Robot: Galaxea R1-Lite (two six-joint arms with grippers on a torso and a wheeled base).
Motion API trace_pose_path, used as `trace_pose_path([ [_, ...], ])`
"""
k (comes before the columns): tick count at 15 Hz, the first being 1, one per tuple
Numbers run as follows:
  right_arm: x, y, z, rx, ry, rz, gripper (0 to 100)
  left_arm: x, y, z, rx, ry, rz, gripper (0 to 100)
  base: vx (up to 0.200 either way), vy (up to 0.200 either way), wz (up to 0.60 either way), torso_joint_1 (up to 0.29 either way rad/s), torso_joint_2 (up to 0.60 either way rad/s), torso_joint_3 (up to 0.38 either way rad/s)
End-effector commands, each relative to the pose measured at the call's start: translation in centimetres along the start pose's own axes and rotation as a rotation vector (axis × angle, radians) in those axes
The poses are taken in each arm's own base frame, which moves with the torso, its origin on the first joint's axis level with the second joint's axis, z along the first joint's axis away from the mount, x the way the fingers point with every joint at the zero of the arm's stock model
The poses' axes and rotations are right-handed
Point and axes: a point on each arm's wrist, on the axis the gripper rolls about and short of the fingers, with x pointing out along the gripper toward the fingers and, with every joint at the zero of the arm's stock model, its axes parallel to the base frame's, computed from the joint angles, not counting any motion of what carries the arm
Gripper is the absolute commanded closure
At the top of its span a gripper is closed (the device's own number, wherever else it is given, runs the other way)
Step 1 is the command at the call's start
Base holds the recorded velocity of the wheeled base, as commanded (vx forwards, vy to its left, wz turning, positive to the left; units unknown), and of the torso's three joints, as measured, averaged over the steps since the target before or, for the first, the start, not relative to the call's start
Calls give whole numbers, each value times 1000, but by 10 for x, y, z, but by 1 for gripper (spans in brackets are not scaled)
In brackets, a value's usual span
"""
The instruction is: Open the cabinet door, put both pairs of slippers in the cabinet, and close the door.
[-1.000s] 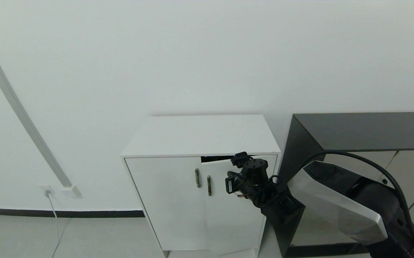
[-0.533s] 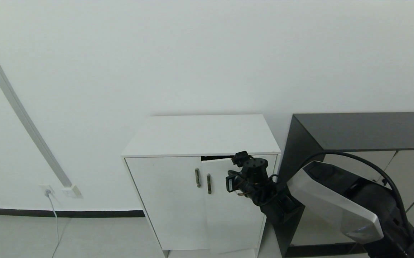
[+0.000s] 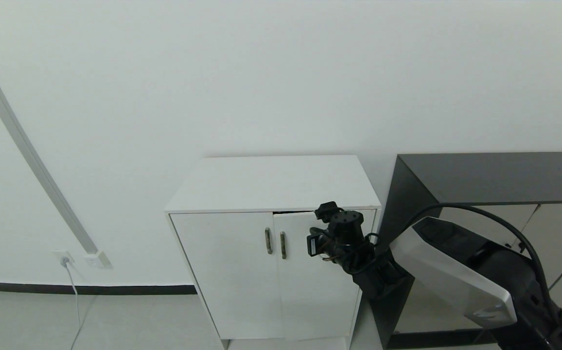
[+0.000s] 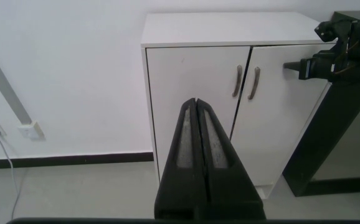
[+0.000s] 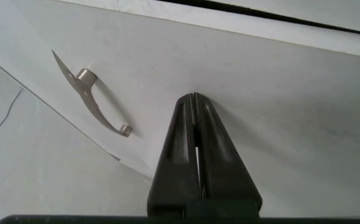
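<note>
Looks light, stiff, free-swinging: push right door (image 3: 312,291) flat beside handle (image 3: 283,245) (thin gap under cabinet (image 3: 271,180) top), right gripper (image 5: 195,98) pinched closed on panel, left gripper (image 4: 195,102) closed too.

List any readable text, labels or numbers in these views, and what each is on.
None. No print shows on the white two-door cabinet, its curved metal handles, the dark grey cabinet beside it or the white wall socket.
</note>
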Motion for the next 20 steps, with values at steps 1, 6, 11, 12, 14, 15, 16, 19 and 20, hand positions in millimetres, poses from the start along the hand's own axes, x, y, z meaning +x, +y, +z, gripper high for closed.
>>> trace_pose_path([
  [1, 1, 0, 1, 0, -4, 0, 100, 0, 0, 0, 0, 1, 0, 100, 0, 0, 0, 0, 0, 0],
  [6, 4, -2, 4, 2, -10, -4, 100, 0, 0, 0, 0, 2, 0, 100, 0, 0, 0, 0, 0, 0],
  [11, 5, -3, 2, -18, -10, -6, 100, 0, 0, 0, 0, 1, 0, 100, 0, 0, 0, 0, 0, 0],
  [12, 5, -3, 1, -18, -9, -6, 100, 0, 0, 0, 0, -1, 0, 100, 0, 0, 0, 0, 0, 0],
  [14, 7, -6, 1, -32, -9, -13, 100, 0, 0, 0, 1, 1, 0, 100, 0, 0, 0, 0, 0, 0],
  [15, 7, -6, 1, -30, -12, -13, 100, 0, 0, 0, 0, 1, 0, 100, 0, 0, 0, 0, 0, 0],
  [16, 7, -6, 2, -30, -14, -13, 100, 0, 0, 0, 0, 1, 0, 100, 0, 0, 0, 0, 0, 0],
  [19, 8, -6, 3, -31, -18, -13, 100, 0, 0, 0, 1, 1, 0, 100, 0, 0, 0, 0, 0, 0],
  [20, 8, -6, 3, -30, -20, -12, 100, 0, 0, 0, 1, 1, 0, 100, 0, 0, 0, 0, 0, 0],
])
